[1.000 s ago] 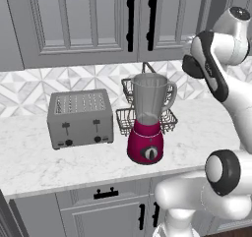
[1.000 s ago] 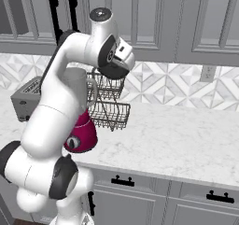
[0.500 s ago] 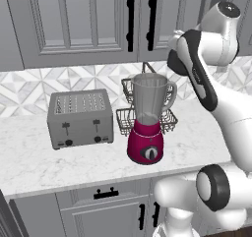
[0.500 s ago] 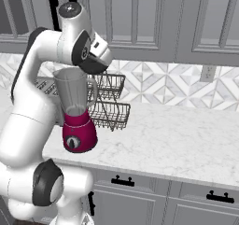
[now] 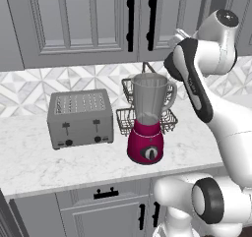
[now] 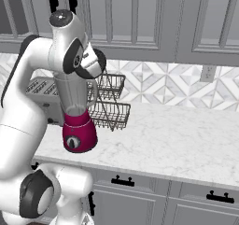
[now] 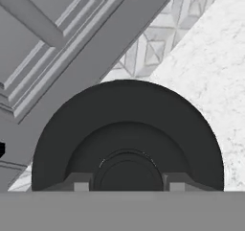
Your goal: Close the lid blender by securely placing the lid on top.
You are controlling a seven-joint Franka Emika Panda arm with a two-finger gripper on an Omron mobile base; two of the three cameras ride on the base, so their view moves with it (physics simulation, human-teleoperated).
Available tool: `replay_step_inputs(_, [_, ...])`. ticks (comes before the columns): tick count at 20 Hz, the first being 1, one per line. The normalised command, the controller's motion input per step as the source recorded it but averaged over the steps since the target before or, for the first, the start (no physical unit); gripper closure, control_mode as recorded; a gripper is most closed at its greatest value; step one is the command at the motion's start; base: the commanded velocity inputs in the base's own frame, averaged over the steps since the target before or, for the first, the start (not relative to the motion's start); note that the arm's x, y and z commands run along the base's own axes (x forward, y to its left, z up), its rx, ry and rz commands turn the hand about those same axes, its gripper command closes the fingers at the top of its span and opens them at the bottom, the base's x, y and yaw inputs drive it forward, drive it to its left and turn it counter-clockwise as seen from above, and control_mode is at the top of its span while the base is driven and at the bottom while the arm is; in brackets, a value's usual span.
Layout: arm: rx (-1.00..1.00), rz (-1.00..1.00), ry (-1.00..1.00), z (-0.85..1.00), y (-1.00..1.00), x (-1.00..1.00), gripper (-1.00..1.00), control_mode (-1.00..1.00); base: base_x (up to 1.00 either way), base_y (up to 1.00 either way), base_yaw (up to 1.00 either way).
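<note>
The blender (image 5: 147, 118) stands on the counter, magenta base with a round dial and a clear jar whose rim is uncovered; it also shows in the right base view (image 6: 77, 112). The lid (image 7: 127, 134), a round black cap, sits close before the hand camera. My gripper (image 7: 128, 184) is shut on the lid, with one fingertip at each side of its lower part. In the base views my arm's upper links hang beside and above the jar, to its right in the left base view, and the hand shows in the right one.
A grey toaster (image 5: 81, 118) stands left of the blender. A two-tier wire rack (image 6: 109, 102) sits behind it against the tiled backsplash. Grey wall cabinets (image 5: 88, 19) hang low overhead. Bare marble counter (image 6: 177, 135) stretches to the right.
My arm has swung left with the lid, from the right edge of the left base view to just beside and above the blender jar. The blender and toaster stay put.
</note>
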Motion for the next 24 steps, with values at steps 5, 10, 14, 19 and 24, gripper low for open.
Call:
replay_step_inputs(5, [0.42, -0.12, 0.13, 0.21, 0.0, 0.0, 1.0, -1.0, 0.0, 0.0, 0.0])
replay_step_inputs(10, [0.24, 0.01, 0.14, -0.05, 0.03, 0.0, 1.0, -1.0, 0.0, 0.0, 0.0])
replay_step_inputs(14, [-0.01, 0.01, 0.01, -0.01, 0.36, 0.07, 1.0, -1.0, 0.0, 0.0, 0.0])
replay_step_inputs(19, [-0.04, 0.06, 0.05, -0.04, 0.3, 0.2, 1.0, -1.0, 0.0, 0.0, 0.0])
replay_step_inputs(24, [-0.01, 0.12, 0.09, 0.0, 0.21, 0.24, 1.0, -1.0, 0.0, 0.0, 0.0])
